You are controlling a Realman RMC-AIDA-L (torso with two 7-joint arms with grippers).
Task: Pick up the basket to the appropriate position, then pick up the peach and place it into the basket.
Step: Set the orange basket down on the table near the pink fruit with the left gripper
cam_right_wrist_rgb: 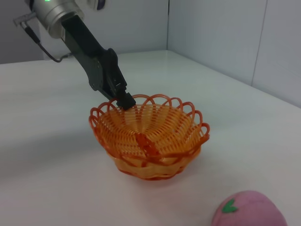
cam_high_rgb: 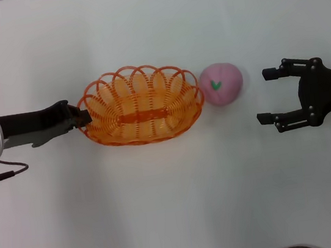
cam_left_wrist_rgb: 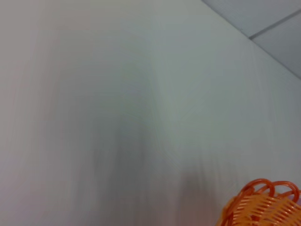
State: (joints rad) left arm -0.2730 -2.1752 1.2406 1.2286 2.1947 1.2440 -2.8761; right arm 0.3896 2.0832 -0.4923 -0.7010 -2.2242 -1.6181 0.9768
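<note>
The orange wire basket point(cam_high_rgb: 141, 106) sits on the white table in the middle of the head view. It also shows in the right wrist view point(cam_right_wrist_rgb: 150, 136) and, at a corner, in the left wrist view point(cam_left_wrist_rgb: 263, 205). My left gripper point(cam_high_rgb: 84, 117) is at the basket's left rim, shut on the scalloped edge; the right wrist view shows it there too point(cam_right_wrist_rgb: 123, 100). The pink peach point(cam_high_rgb: 221, 83) with its green leaf mark lies just right of the basket, also in the right wrist view point(cam_right_wrist_rgb: 249, 209). My right gripper point(cam_high_rgb: 264, 96) is open and empty, a little right of the peach.
The white table point(cam_high_rgb: 177, 208) runs all around the basket and peach. Grey partition walls point(cam_right_wrist_rgb: 225, 37) stand behind the table in the right wrist view. A dark edge shows at the bottom of the head view.
</note>
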